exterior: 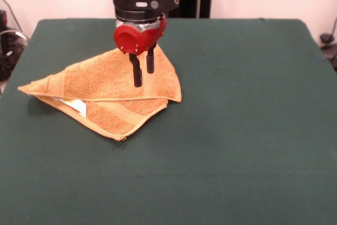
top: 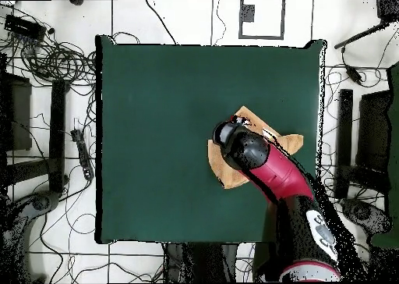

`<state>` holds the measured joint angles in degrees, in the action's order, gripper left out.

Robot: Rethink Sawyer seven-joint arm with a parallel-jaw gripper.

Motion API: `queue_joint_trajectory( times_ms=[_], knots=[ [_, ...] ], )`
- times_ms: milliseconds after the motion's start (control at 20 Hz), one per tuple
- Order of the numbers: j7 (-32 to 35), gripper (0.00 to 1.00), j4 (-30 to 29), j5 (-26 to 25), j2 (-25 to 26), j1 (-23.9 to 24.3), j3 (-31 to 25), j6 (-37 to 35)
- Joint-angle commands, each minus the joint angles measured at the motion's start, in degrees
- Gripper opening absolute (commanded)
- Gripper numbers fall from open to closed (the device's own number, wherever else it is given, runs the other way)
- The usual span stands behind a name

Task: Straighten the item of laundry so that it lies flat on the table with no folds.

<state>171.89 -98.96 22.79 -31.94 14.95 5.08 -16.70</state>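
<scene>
Dark green felt covers a large rectangular table (exterior: 237,130) that fills most of the front view, with a pale wall behind it. On the table's left half in this view lies a small golden-orange terry towel (exterior: 95,85), folded over on itself into a rough triangle. Its long axis runs left to right, tilting slightly, with one sharp corner pointing to the left edge of the table and a blunter corner toward the middle. The peak of the triangle points away from the camera, under the robot. A lower layer pokes out beneath the folded upper layer along the near edge, coming to a point toward the camera. A woven border band crosses the cloth near the left end, and a small white tag (exterior: 73,106) shows at the lower left where the layers part.

A red and black arm comes down from above over the towel's far part. Its gripper (exterior: 143,72) has two black fingers (exterior: 137,72) hanging straight down with a narrow gap between them, holding nothing; their tips are well above the cloth, not touching it.

From overhead, the arm (top: 273,172) hides most of the towel (top: 222,168), which sits near the table's (top: 156,101) right side.
</scene>
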Motion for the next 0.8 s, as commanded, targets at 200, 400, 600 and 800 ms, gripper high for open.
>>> queue_joint_trajectory(
  times_ms=[200, 400, 600, 800],
  knots=[
    [8.82, 1.0, 7.61, 2.25, 11.64, -9.06, 2.42, -5.25],
    [7.29, 1.0, 7.25, 2.79, 11.71, -8.15, 0.36, -5.05],
    [9.13, 1.0, 7.39, 4.0, 13.63, -9.89, 1.74, -3.9],
    [6.1, 1.0, 4.16, 2.81, 12.95, -7.65, -1.08, -0.68]
  ],
)
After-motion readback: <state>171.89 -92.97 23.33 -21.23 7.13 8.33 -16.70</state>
